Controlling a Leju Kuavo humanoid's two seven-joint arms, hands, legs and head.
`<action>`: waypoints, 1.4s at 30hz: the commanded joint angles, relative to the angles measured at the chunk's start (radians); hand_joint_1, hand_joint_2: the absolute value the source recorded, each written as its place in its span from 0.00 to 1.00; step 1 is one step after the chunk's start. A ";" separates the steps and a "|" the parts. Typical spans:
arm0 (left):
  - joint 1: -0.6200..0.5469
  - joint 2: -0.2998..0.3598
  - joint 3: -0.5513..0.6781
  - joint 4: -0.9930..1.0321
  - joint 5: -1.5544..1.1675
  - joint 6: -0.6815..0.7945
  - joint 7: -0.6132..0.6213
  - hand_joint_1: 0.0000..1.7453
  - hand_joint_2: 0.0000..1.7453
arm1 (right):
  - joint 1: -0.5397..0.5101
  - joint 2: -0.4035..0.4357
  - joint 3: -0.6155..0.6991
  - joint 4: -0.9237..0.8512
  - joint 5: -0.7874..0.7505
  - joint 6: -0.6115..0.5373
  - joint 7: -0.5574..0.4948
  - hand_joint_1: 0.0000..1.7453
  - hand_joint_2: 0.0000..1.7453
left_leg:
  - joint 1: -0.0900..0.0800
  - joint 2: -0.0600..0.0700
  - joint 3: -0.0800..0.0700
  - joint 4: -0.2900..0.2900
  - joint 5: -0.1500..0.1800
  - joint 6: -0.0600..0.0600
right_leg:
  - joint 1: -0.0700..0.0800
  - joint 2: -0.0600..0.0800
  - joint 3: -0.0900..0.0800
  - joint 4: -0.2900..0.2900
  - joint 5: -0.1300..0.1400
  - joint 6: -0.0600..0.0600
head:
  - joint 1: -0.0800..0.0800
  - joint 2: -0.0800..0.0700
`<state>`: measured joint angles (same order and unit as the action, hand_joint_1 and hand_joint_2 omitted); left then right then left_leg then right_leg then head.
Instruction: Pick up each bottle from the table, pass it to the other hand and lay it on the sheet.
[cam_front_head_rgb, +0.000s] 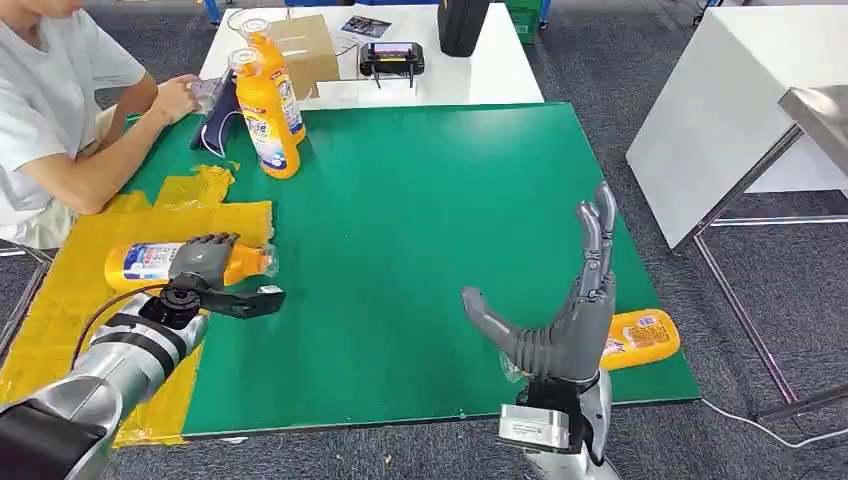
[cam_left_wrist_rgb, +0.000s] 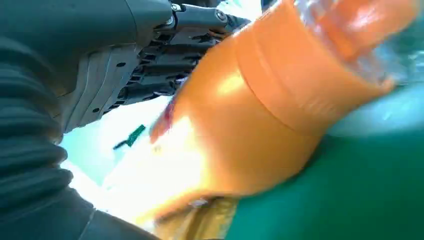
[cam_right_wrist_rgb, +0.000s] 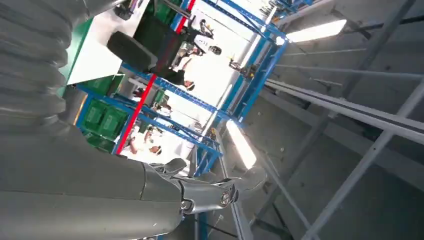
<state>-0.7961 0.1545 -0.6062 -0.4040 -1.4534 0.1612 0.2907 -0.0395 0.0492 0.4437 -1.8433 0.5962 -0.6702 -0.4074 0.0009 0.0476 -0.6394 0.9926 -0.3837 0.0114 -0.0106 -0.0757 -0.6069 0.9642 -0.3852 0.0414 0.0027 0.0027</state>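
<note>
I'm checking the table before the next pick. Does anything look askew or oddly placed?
Yes. One orange bottle lies at the green mat's near right corner, close to the edge behind the raised right hand. The yellow sheet is wrinkled near the person.

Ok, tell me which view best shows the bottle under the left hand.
Head view: the bottle lies mostly on the yellow sheet, left hand over it. Left wrist view shows a blurred orange close-up; right wrist view faces shelving.

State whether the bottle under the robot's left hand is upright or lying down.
Lying down. The orange bottle rests on its side on the yellow sheet, cap toward the green mat, with the left hand over its middle.
</note>
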 joint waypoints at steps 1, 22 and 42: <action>-0.004 -0.039 0.082 0.063 0.013 0.051 -0.011 0.00 1.00 | -0.021 -0.028 0.003 0.080 0.003 -0.003 0.007 0.00 1.00 | 0.001 -0.002 0.005 0.000 -0.002 -0.001 | 0.000 0.006 0.005 -0.001 -0.002 -0.001 | 0.000 0.000; 0.649 -0.155 0.391 -1.022 0.604 0.383 -0.550 0.00 1.00 | 0.149 -0.387 -0.123 0.327 0.493 0.443 0.356 0.00 1.00 | 0.000 -0.009 0.013 -0.001 -0.008 0.001 | -0.002 0.004 0.015 -0.005 -0.007 0.001 | 0.000 0.000; 0.674 -0.174 0.349 -1.054 0.729 0.325 -0.612 0.00 1.00 | 0.146 -0.389 -0.318 0.428 0.606 0.429 0.452 0.00 1.00 | -0.005 -0.003 0.007 0.000 -0.010 0.005 | -0.005 0.006 0.008 -0.002 -0.007 0.005 | 0.000 0.000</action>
<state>-0.1195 -0.0053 -0.2552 -1.4588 -0.7198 0.4902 -0.3227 0.1425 -0.3815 0.1801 -1.5141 1.1250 -0.2010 -0.0034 -0.0057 0.0474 -0.6394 0.9927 -0.3899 0.0183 -0.0165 -0.0758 -0.6065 0.9636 -0.3888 0.0481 0.0023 0.0027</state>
